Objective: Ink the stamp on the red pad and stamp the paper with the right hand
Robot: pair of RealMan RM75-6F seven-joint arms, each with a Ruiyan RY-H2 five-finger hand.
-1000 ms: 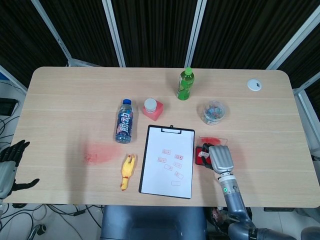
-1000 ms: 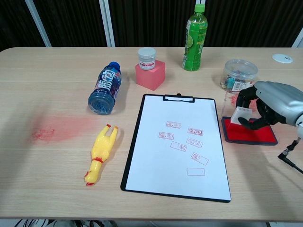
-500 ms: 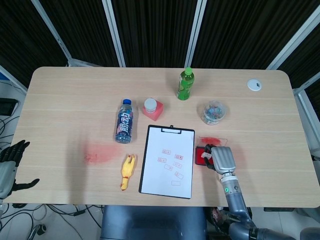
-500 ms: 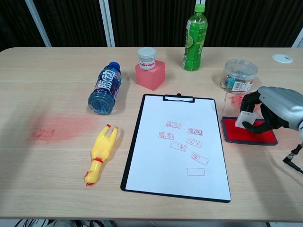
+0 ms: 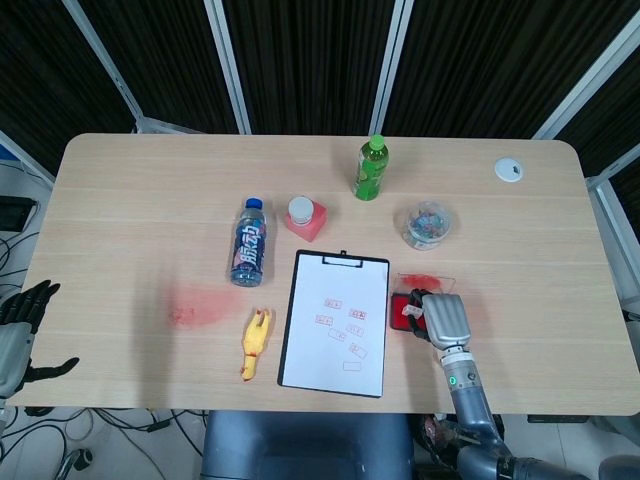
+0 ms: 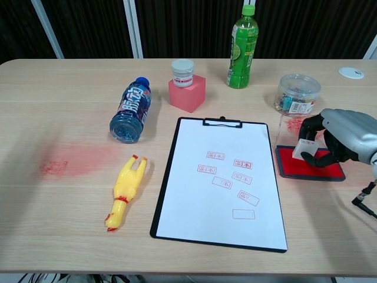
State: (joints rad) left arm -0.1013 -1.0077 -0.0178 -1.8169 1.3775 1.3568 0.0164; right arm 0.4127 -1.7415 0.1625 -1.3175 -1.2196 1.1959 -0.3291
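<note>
Stamp (image 6: 307, 148) sits clamped in the right hand (image 6: 341, 138), pressed face-down on the red ink pad (image 6: 330, 172) right of the clipboard paper (image 6: 224, 183), apparently to load ink.

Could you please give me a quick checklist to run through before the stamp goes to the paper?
1. Right hand holds the stamp: ok.
2. Stamp over the red pad: ok.
3. Stamp face inked: cannot tell, its underside is hidden.
4. Paper flat on the clipboard with blank space left: ok.
5. Path from pad to paper free of objects: ok.
6. Left hand away at the table's edge: ok.
</note>
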